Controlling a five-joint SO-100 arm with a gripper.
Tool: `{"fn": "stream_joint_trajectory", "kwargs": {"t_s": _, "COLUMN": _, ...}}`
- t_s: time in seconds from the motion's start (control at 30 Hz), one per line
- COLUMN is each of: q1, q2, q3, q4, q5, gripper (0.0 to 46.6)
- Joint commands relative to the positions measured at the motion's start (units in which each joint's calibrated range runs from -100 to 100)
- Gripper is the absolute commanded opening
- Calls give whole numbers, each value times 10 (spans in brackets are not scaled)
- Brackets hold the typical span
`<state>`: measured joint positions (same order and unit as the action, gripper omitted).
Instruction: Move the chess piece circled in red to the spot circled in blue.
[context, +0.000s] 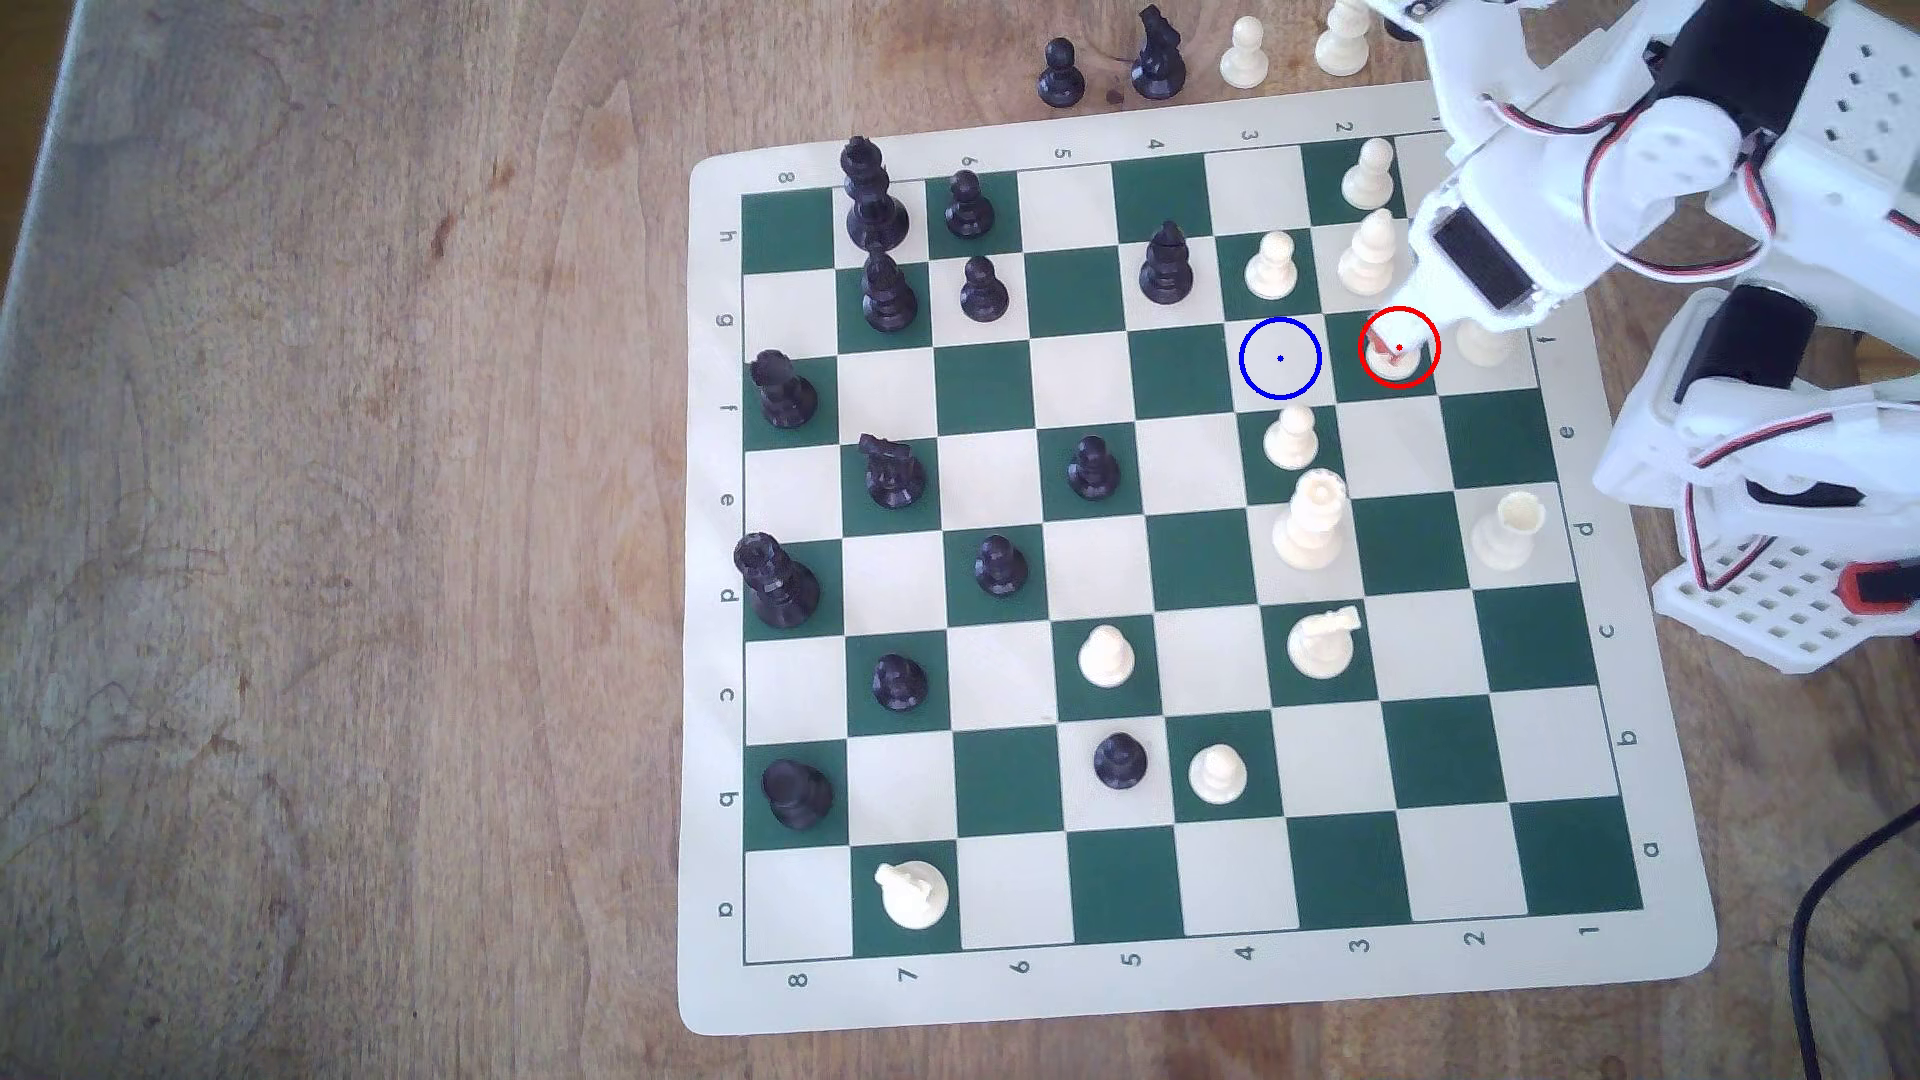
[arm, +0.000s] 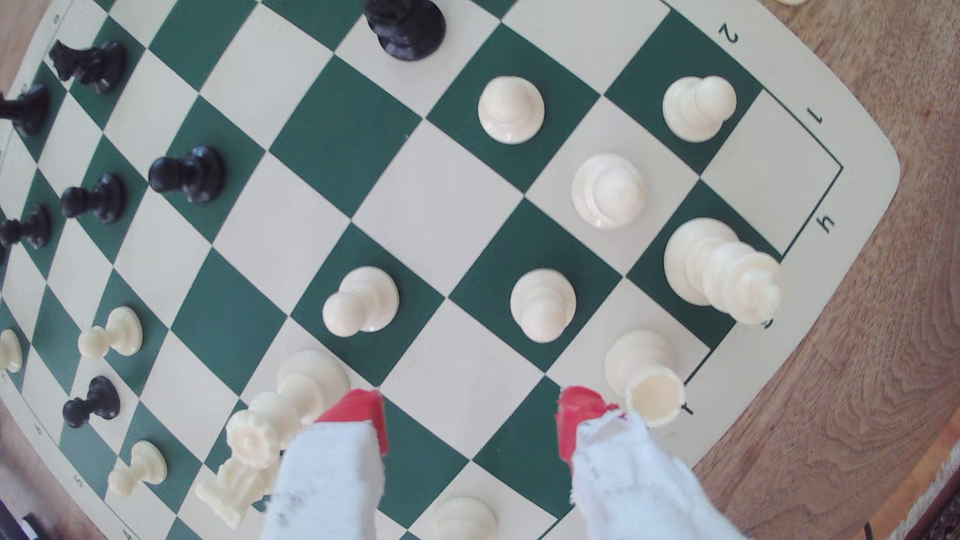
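The cream pawn (context: 1394, 359) is seen inside the red ring on a dark green square, at about two o'clock on the chess board (context: 1039, 987). The blue ring marks the spot (context: 1280, 358), a cream square just beside the pawn at its nine o'clock in the exterior view. The spot is bare.

The claw (arm: 470, 423) is held open above the board, with its red-tipped fingers (arm: 358, 415) spread wide apart. Nothing is gripped between them. In the wrist view the pawn (arm: 543, 304) is seen standing upright ahead of the fingers, untouched. The board is laid on a wooden bench (context: 312, 519).
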<state>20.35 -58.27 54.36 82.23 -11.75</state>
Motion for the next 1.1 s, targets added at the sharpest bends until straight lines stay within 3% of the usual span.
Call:
{"fn": "stream_joint_trajectory", "kwargs": {"t_s": 0.0, "q1": 3, "q2": 32, "q3": 10, "q4": -34, "q5": 3, "gripper": 180}}
{"fn": "stream_joint_trajectory", "kwargs": {"t_s": 0.3, "q1": 26, "q2": 102, "q3": 62, "q4": -108, "q5": 21, "gripper": 166}}
{"fn": "stream_joint_trajectory", "kwargs": {"t_s": 1.07, "q1": 26, "q2": 163, "q3": 103, "q4": -177, "q5": 31, "gripper": 140}}
